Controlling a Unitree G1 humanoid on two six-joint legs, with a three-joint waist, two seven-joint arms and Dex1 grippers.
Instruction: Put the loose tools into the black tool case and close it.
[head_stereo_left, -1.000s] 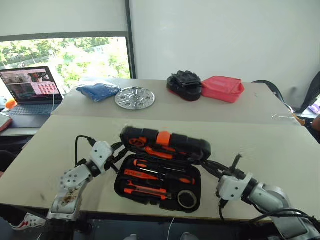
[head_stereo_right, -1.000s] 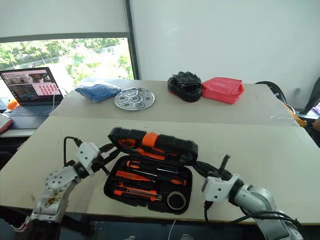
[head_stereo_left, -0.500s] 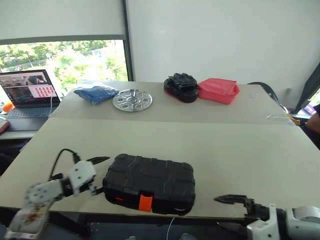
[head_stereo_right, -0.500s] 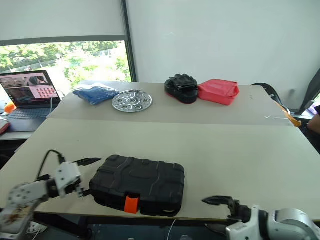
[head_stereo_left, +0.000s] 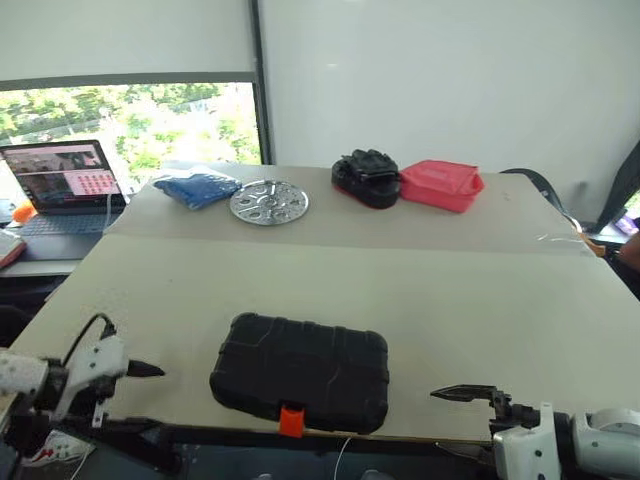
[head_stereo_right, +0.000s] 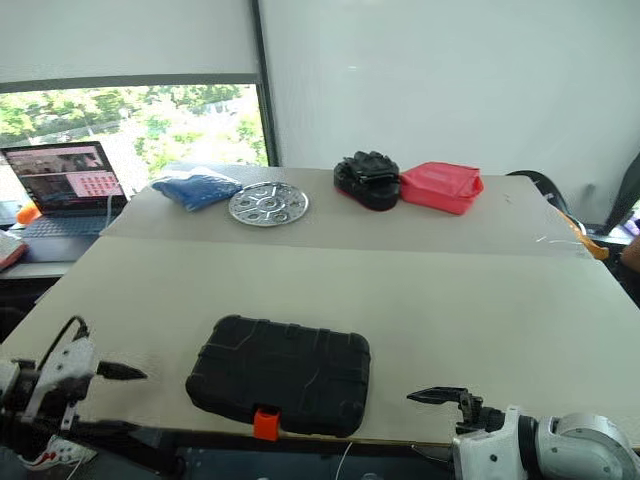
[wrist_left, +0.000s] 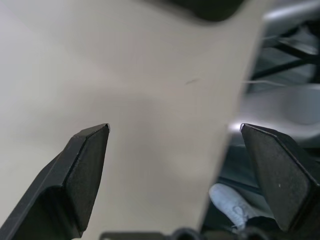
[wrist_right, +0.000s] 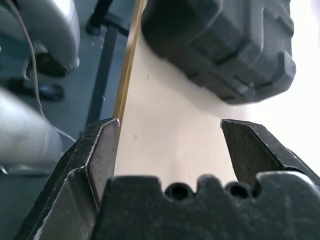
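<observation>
The black tool case (head_stereo_left: 300, 368) lies shut and flat near the table's front edge, its orange latch (head_stereo_left: 291, 420) facing me. The loose tools are hidden from view. My left gripper (wrist_left: 175, 131) hangs open and empty off the case's left side, well apart from it, one fingertip (head_stereo_left: 150, 371) pointing toward the case. My right gripper (wrist_right: 170, 122) is open and empty at the front edge, to the right of the case (wrist_right: 225, 45), with a fingertip (head_stereo_left: 462, 392) over the table's rim.
On the far table sit a red pouch (head_stereo_left: 441, 184), a black gloves bundle (head_stereo_left: 367, 177), a round metal disc (head_stereo_left: 269, 201) and a blue bag (head_stereo_left: 196, 186). A laptop (head_stereo_left: 62, 180) stands at the far left. The table's front edge (head_stereo_left: 420, 436) runs just below the case.
The case's lid has come down and the case is now shut. Both grippers opened and drew away from it, the left one out to the left, the right one back toward the front edge.
</observation>
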